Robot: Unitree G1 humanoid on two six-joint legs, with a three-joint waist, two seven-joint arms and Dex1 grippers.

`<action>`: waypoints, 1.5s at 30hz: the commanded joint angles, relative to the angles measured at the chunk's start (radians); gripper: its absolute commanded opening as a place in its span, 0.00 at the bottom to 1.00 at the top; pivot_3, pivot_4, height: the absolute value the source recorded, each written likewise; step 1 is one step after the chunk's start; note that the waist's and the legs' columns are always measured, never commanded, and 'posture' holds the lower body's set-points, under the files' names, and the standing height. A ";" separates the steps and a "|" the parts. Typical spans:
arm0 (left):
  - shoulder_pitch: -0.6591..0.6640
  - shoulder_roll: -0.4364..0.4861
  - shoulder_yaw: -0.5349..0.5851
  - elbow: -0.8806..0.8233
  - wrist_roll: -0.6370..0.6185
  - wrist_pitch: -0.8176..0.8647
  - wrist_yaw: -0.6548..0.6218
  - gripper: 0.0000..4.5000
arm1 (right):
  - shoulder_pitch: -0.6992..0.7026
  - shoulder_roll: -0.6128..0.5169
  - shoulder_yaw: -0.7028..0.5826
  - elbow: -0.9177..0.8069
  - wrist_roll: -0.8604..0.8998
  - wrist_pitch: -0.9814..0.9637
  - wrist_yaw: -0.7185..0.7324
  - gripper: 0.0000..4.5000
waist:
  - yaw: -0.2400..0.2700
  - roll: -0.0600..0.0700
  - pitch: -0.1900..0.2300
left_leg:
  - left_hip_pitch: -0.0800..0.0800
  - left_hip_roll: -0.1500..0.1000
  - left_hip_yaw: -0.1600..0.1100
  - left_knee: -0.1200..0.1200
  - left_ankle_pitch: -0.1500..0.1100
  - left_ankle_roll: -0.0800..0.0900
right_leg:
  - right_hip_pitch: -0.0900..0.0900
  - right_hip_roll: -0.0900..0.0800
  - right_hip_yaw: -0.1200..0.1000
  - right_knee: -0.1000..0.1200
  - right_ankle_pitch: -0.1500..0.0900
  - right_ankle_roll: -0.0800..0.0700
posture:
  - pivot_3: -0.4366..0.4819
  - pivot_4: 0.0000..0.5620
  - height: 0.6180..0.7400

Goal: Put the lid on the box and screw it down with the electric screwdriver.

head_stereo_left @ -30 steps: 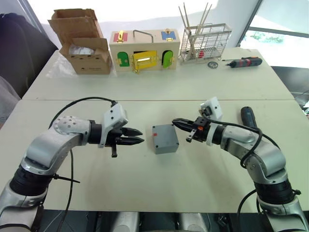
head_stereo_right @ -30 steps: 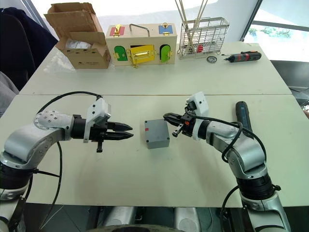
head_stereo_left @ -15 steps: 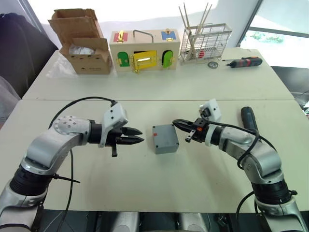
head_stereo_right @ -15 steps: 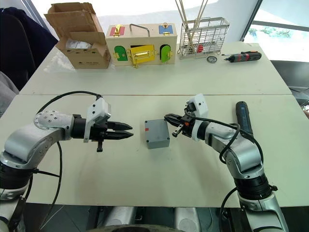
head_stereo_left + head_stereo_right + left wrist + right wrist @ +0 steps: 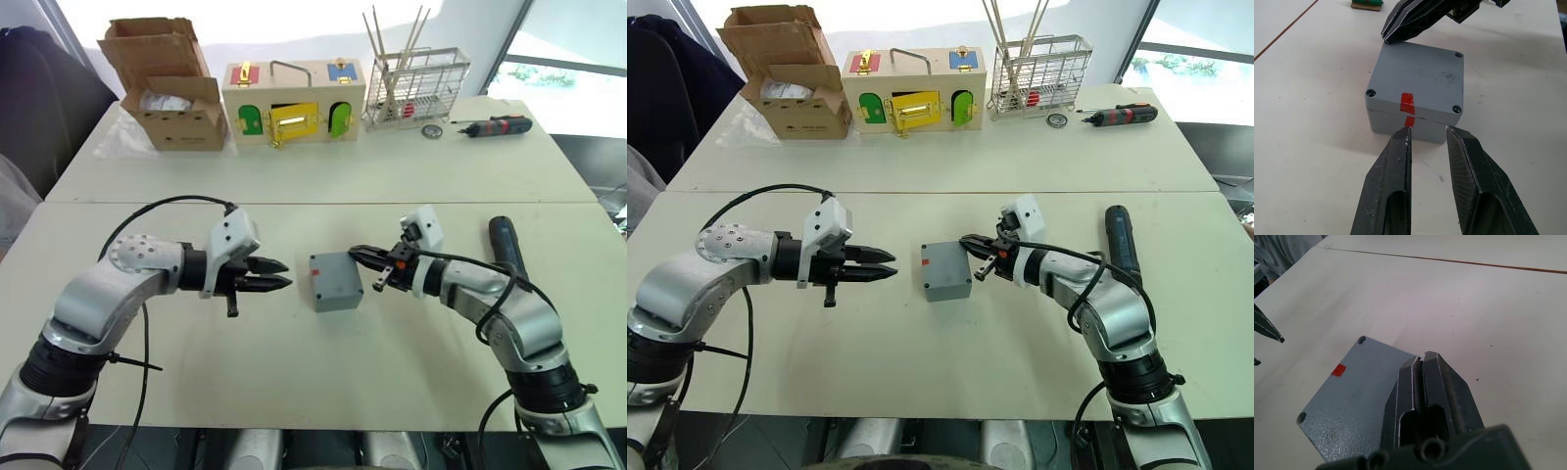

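Grey plastic sits between our two claws: the lid (image 5: 1418, 76) already lies on the box (image 5: 335, 282), seated flush, with a red mark running over the seam on the side that faces our left arm. Our right claw (image 5: 361, 254) is clenched, its two black fingers pressed together with nothing between them, and its tip rests at the lid's edge on the right-hand side of the box. Our left claw (image 5: 279, 275) is parted by a narrow gap and holds nothing; it hangs just beside the box on the marked side, pointing at it but apart from it.

We see the electric screwdriver (image 5: 505, 242) lying flat on the worktop (image 5: 294, 372) to the right of our right forearm, untouched.

Around the box the near half of the worktop is bare, with open room in front and behind. A seam crosses the worktop between the near half and the far half.

Along the far edge stand a cardboard box (image 5: 168, 98) with its flaps open and something pale and crumpled inside, a wooden box (image 5: 292, 102) with coloured doors and a handle, and a wire basket (image 5: 415, 88) holding thin sticks that rise above its rim. A small red-and-black screwdriver (image 5: 497, 125) lies to the right of the basket, near the worktop's right edge.
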 commanded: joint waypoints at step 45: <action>-0.021 -0.076 -0.078 -0.124 0.018 -0.103 -0.056 0.24 | -0.709 -0.545 0.526 1.108 -0.234 0.523 0.618 0.99 | 0.000 0.003 0.002 | -0.001 0.000 0.008 0.000 -0.002 0.003 | -0.003 -0.001 0.006 -0.002 0.000 0.000 | 0.48 0.27 0.93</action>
